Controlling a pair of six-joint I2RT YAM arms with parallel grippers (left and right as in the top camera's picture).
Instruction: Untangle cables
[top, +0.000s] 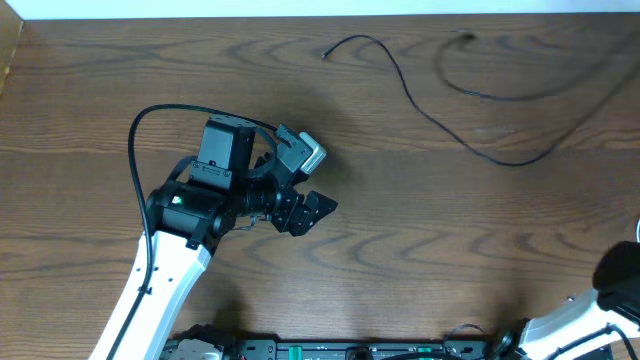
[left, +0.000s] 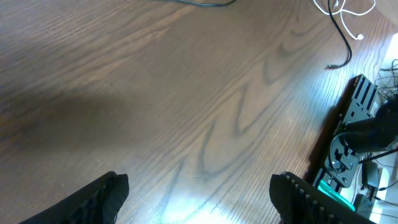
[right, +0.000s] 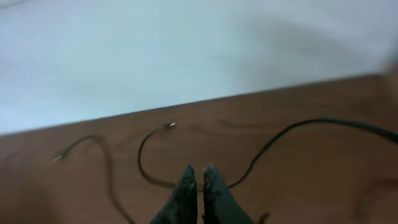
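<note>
Black cables thin, limp, light; poss. two strands crossing; grab mid-span, not plugs; left gripper spread, empty; right gripper pressed together, holding a black cable.

Overhead pic evenly lit & sharp, faint soft shadow beside left arm on the bench; left wrist view has pale glare low-centre, broad dim shadow at left, left claw out of focus; right wrist view soft & hazy thruout, bright washed-out backgrd.
</note>
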